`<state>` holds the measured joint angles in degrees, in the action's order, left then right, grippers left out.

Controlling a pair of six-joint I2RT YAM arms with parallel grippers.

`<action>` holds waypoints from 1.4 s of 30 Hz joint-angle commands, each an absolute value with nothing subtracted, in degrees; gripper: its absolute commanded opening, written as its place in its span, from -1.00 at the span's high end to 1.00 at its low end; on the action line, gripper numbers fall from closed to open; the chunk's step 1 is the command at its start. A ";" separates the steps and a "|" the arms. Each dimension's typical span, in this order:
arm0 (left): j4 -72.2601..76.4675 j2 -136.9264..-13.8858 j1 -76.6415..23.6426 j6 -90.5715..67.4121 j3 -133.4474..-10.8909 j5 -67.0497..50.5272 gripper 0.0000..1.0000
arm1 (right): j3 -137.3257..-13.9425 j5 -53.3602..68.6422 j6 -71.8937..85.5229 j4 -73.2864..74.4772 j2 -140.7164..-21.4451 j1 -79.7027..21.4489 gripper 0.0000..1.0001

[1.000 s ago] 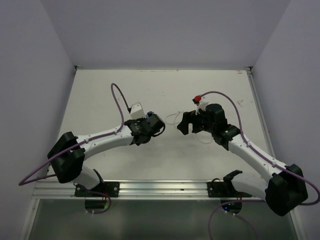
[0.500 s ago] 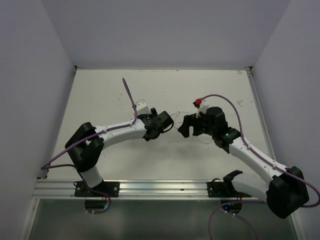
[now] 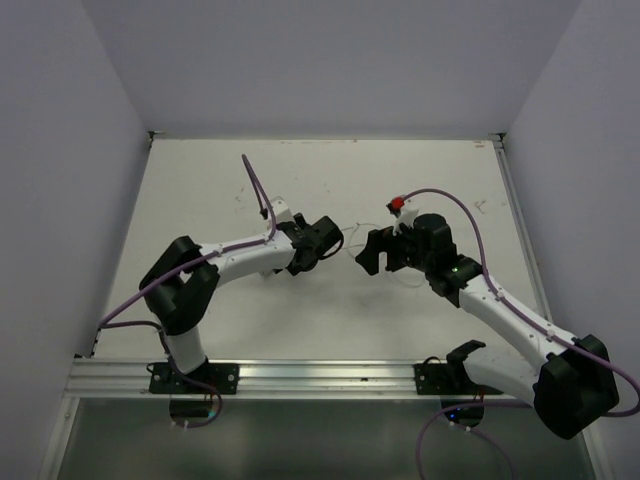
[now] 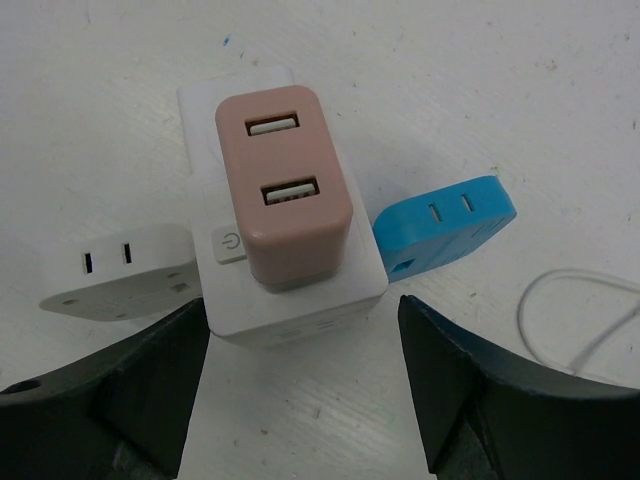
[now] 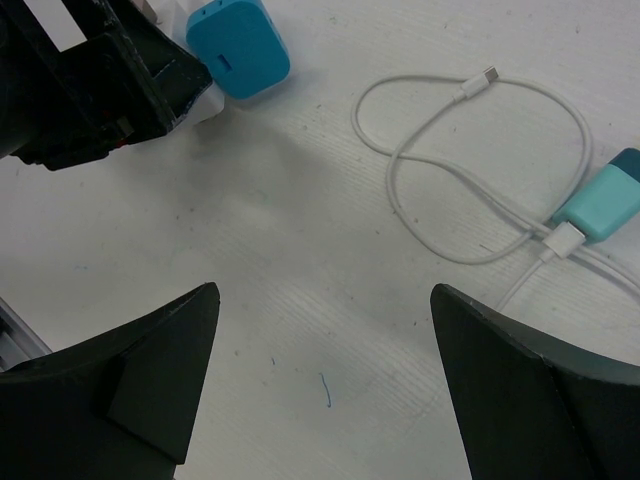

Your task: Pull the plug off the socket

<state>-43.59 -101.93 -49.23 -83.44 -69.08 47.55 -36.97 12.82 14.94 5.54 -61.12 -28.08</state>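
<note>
Evidently the approach step was in hand; nothing had yet been gripped. My left gripper (image 4: 300,335) stood wide open and empty, its fingers flanking the near end of the socket (image 4: 210,290). The socket lay on the table with a pink USB charger (image 4: 285,190) seated in its upper face, a blue plug (image 4: 445,225) at its 3 o'clock and a white plug (image 4: 120,270) at its 9 o'clock. My right gripper (image 5: 322,300) was likewise wide open and empty, the blue plug at its 11 o'clock. Judgement: the left should close on the socket to brace it, then the right should reach for a plug and pull straight out.
</note>
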 commanded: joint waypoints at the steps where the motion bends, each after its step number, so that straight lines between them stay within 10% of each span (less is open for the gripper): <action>1: -43.77 -102.66 -48.08 -85.08 -70.67 50.45 -0.55 | -36.47 13.45 14.50 3.25 -60.47 -28.30 -0.82; 15: -37.54 -98.97 -47.73 -73.85 -65.13 49.13 0.50 | -36.47 16.43 13.27 2.64 -60.91 -28.30 -0.82; 28: 4.38 -78.41 -46.15 -21.39 -40.89 26.22 0.56 | -37.88 24.35 12.22 0.35 -65.38 -31.72 -0.80; 42: 19.33 -73.65 -40.43 -13.10 -28.92 2.91 0.89 | -47.19 16.18 5.01 -1.49 -80.15 -42.54 -0.63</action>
<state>11.92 -75.05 -40.60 -16.45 -29.95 9.06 -43.97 19.25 7.90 1.61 -78.72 -40.69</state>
